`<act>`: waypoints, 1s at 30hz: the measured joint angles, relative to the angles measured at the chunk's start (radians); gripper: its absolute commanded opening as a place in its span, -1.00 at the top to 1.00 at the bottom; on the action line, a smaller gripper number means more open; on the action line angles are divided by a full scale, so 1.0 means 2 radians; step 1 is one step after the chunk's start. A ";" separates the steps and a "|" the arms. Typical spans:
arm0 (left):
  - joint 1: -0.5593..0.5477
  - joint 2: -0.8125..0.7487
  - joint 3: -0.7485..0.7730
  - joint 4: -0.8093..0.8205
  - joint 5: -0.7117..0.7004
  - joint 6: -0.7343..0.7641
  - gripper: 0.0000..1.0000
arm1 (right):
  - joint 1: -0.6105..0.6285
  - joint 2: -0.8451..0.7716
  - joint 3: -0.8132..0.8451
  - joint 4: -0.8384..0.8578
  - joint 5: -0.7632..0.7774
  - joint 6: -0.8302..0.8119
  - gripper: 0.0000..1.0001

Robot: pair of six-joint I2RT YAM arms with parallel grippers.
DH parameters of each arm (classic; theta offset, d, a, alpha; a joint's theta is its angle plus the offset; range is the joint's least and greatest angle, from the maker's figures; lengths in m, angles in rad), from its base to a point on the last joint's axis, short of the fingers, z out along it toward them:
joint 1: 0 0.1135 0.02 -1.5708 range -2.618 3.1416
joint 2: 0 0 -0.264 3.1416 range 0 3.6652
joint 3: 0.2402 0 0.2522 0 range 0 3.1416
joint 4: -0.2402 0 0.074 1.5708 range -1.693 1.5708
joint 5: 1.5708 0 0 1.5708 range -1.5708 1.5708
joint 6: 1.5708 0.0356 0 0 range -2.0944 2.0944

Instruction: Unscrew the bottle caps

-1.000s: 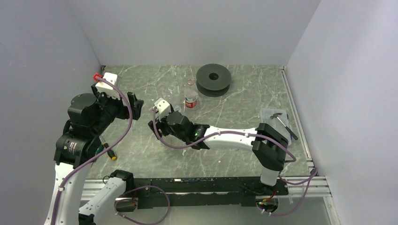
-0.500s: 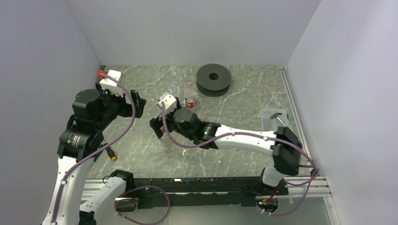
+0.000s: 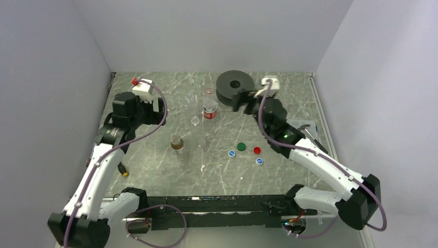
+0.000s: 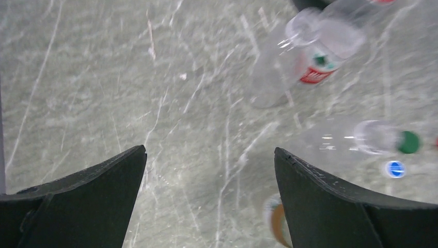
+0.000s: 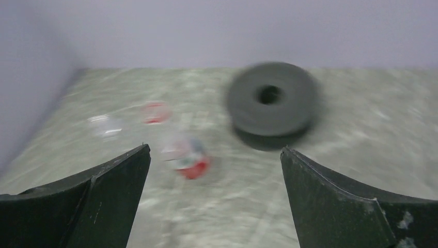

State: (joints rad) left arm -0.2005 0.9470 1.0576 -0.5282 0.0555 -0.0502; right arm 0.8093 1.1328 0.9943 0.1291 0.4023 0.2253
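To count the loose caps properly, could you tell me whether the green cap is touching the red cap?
Apart. The top external view shows bare table between the green cap and the red cap, which lie side by side.

Four small plastic bottles standing upright in a loose group, mouths looking open, no caps on. Red-label bottle [image 3: 209,110], clear w/ a red band, is standing at the back-centre. Plain clear bottle [image 3: 194,120] is standing just front-left of it. 2nd clear bottle [image 3: 189,96], faint, is standing further back-left. Amber bottle [image 3: 177,143], brown w/ a pale label, is standing nearest, apart from the others. Four loose caps are lying flat to the right of the bottles: blue-white cap [image 3: 231,153], green cap [image 3: 241,146], red cap [image 3: 257,150], 2nd blue-white cap [image 3: 259,161]
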 measured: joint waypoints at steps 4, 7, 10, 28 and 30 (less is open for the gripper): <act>0.036 0.052 -0.054 0.041 0.010 0.022 -0.99 | -0.146 -0.017 -0.061 -0.019 0.038 0.049 -1.00; 0.063 0.101 -0.059 0.054 0.020 0.046 -0.99 | -0.245 -0.011 -0.096 -0.011 0.069 0.084 -1.00; 0.091 0.139 -0.057 0.073 0.041 0.059 -0.99 | -0.306 0.021 -0.108 -0.012 0.093 0.107 -1.00; 0.171 0.242 -0.254 0.413 0.130 0.019 -0.99 | -0.394 0.090 -0.268 0.184 0.085 -0.002 -0.99; 0.172 0.242 -0.273 0.442 0.135 0.015 -0.99 | -0.394 0.096 -0.285 0.207 0.077 -0.008 -0.99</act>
State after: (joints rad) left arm 0.1429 1.4311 0.5121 0.3561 0.3248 -0.0193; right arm 0.0208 1.3243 0.4248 0.5434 0.5556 0.2092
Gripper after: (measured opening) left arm 0.995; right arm 0.997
